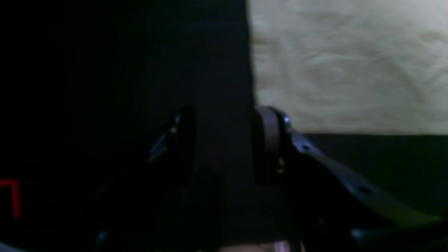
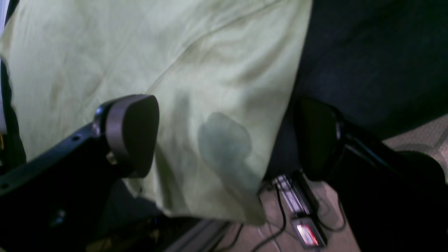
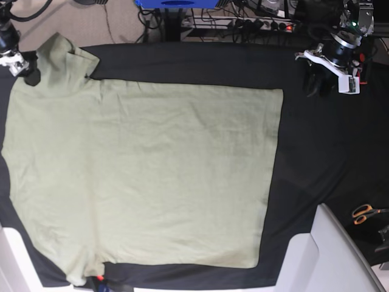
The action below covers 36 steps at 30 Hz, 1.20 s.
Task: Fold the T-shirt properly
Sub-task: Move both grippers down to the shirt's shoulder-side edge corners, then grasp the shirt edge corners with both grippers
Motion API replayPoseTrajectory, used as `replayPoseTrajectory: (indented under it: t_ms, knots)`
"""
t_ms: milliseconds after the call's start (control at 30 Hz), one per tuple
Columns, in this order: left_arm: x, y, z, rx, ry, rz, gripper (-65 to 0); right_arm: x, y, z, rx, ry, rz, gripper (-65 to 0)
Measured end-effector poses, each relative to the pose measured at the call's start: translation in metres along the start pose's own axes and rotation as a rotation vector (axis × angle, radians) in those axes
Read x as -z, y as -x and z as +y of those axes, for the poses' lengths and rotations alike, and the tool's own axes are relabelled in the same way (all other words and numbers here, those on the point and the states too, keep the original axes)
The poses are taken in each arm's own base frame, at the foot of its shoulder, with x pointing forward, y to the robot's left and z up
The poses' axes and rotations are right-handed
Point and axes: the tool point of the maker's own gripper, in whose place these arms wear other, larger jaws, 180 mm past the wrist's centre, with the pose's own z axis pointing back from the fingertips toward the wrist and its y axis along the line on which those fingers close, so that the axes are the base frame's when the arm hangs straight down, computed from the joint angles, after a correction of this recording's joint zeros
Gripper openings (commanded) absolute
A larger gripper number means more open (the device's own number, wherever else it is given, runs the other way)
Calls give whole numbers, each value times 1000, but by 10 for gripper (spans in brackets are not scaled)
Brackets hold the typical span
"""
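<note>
The pale green T-shirt (image 3: 140, 170) lies spread flat on the large black cloth (image 3: 304, 152), with one sleeve at the far left corner (image 3: 64, 58). My right gripper (image 3: 27, 70) hovers at that sleeve. In the right wrist view its fingers stand wide apart, and the right gripper (image 2: 224, 140) is open over the T-shirt (image 2: 157, 70) fabric and its edge. My left gripper (image 3: 316, 82) is at the far right, off the shirt, above black cloth. In the left wrist view the left gripper (image 1: 224, 143) has its jaws apart with nothing between them, and the T-shirt (image 1: 350, 63) corner lies just beyond.
Orange-handled scissors (image 3: 363, 212) lie at the right edge of the cloth. A white panel (image 3: 340, 255) juts in at the lower right. Cables and a power strip (image 3: 261, 25) run along the back. A red tape mark (image 1: 12, 196) shows near the left gripper.
</note>
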Motion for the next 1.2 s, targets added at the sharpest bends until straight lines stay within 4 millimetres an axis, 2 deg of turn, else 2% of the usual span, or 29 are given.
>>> replayPoseTrajectory:
  t_ms: [67, 167, 233, 367, 533, 567, 633, 733, 967, 1067, 1200]
  knots:
    - [-1, 7, -2, -17, -4, 12, -392, -1, 4, 6, -36, -33, 16, -93]
    - [0, 12, -7, -44, -4, 12, -392, 5, 20, 23, -97, -105, 67, -98]
    - [0, 13, -9, -43, 1, 18, -392, 9, 23, 29, -97, -120, 72, -137]
    - [3, 18, -17, -59, 13, 21, -385, 13, 29, 33, -93, -129, 92, -321]
    - [5, 28, -39, -74, 60, 42, -382, 14, 39, 29, -103, -107, 146, -632]
    - [6, 29, -42, -75, 68, 45, -382, 14, 42, 28, -97, -105, 155, -650]
    - [8, 30, -50, -84, 83, 45, -382, 15, 46, 26, -72, -108, 155, -627]
    - [17, 32, -59, -124, 85, 33, -382, 18, 47, 26, -56, -120, 153, -648]
    - [30, 51, -55, -180, 46, 66, -387, 20, 45, 28, -51, -126, 147, -648]
    - [32, 54, -59, -193, 51, 71, -387, 19, 44, 26, -58, -124, 152, -648]
    - [35, 51, -54, -196, 38, 61, -388, 18, 43, 25, -62, -121, 155, -648]
